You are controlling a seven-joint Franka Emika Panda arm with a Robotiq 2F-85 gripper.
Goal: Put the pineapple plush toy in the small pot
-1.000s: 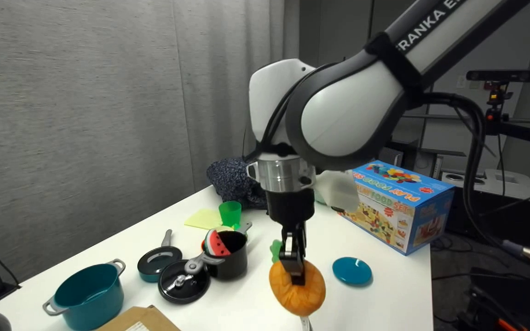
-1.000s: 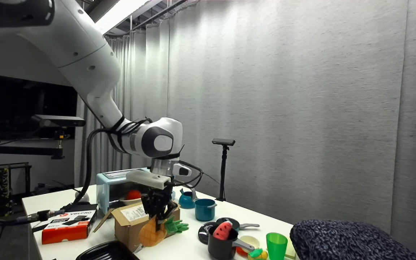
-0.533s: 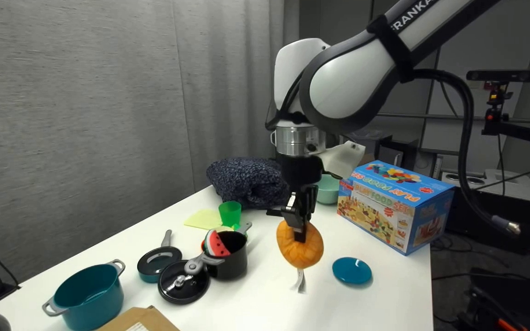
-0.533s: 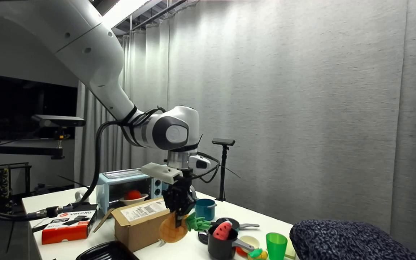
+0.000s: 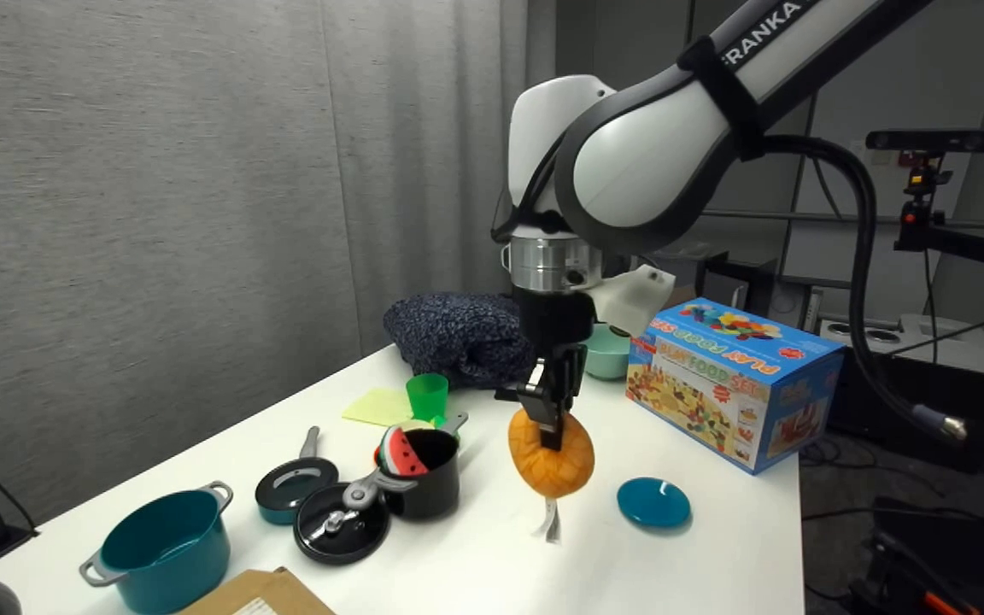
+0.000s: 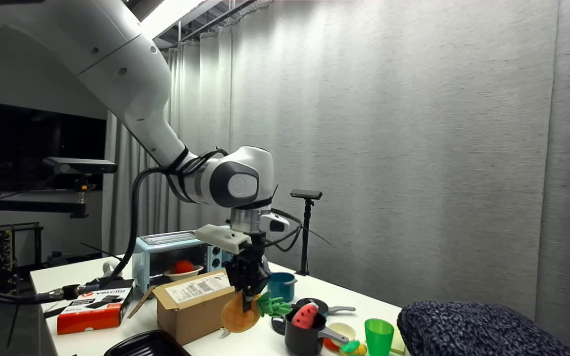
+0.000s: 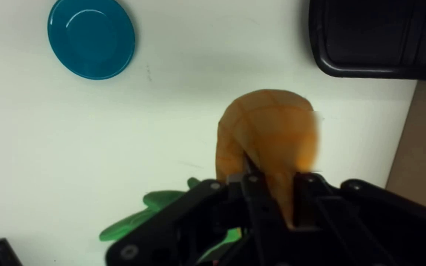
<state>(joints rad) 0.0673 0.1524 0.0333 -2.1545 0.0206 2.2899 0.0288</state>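
We see the gripper [image 6: 246, 301] clamping the pineapple plush toy [image 5: 550, 471] above the white table [image 5: 629, 572]. In an exterior view the small pot [image 5: 434, 497] stands at the toy's nine o'clock, a watermelon slice [image 5: 404, 452] hiding part of its inside. The wrist view shows the green leaves [image 7: 163, 199] hidden there, at the toy's eight o'clock, and a black tray [image 7: 368, 40] between one and two, cut off by the frame. The toy's three o'clock side blurs, and we cannot identify the dark object [image 7: 4, 253] cropped at the frame's eight o'clock.
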